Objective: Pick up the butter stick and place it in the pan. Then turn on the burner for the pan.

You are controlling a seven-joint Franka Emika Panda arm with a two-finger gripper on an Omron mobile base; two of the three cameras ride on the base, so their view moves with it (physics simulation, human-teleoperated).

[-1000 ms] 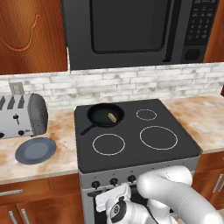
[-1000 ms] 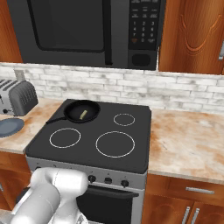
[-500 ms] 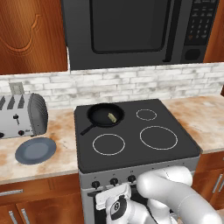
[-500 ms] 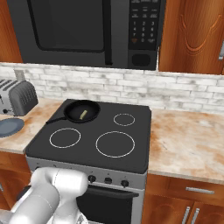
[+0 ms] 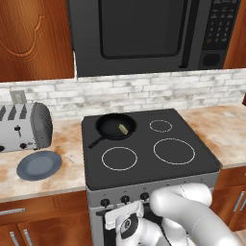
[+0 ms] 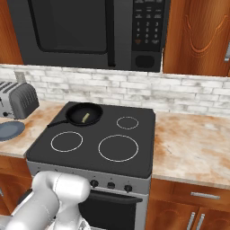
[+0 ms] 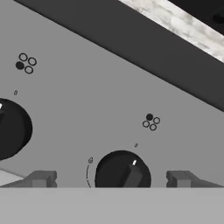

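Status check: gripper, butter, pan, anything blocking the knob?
Gripper open, fingertips either side of a stove knob, not gripping. Butter stick lying in the pan on the rear left burner. Nothing in the way.

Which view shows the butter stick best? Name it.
The left base view: the butter stick lies in the pan, seen nearer and clearer. The right base view shows it smaller in the pan; the hand view faces the stove knobs.
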